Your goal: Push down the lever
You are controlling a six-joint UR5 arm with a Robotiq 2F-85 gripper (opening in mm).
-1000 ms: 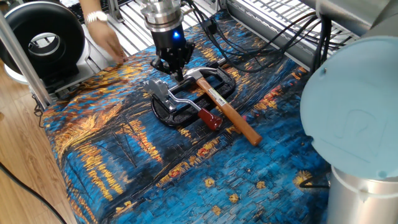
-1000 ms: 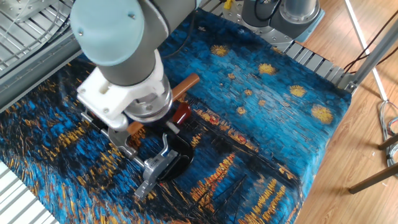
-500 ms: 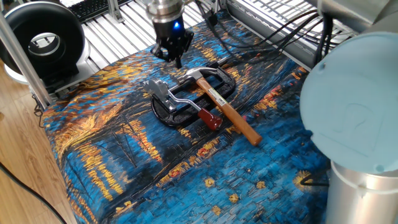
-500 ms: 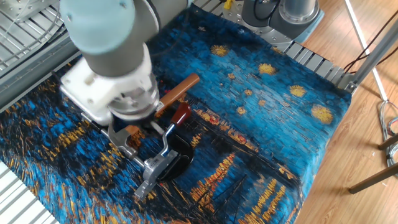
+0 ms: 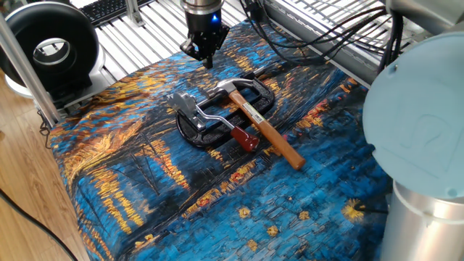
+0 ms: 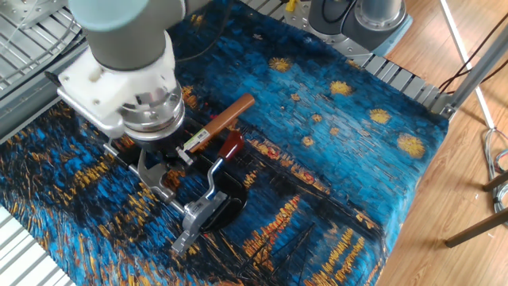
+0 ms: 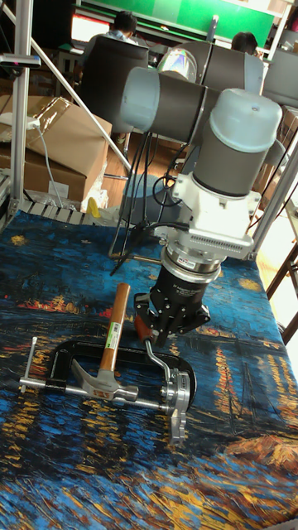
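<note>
Lever (image 5: 226, 123) lies low over its black oval base (image 5: 206, 138) mid-bench, on the painted cloth (image 5: 145, 188). Its long axis runs from the silver bracket (image 5: 185, 109) at 10 o'clock to the dark red tip (image 5: 248, 140) at 4 o'clock in one fixed view. Hammer (image 5: 262, 130) lies alongside, its handle just beside the red tip; contact unclear.

Gripper (image 5: 204, 51) hangs above the cloth, well apart — lever sits toward 5 o'clock from it. Jaws look drawn close, holding nothing; cannot tell for certain.

In the other fixed view the wrist hides the jaws. In the tall fixed view the gripper covers part of the red tip — lever angle hard to judge.
</note>
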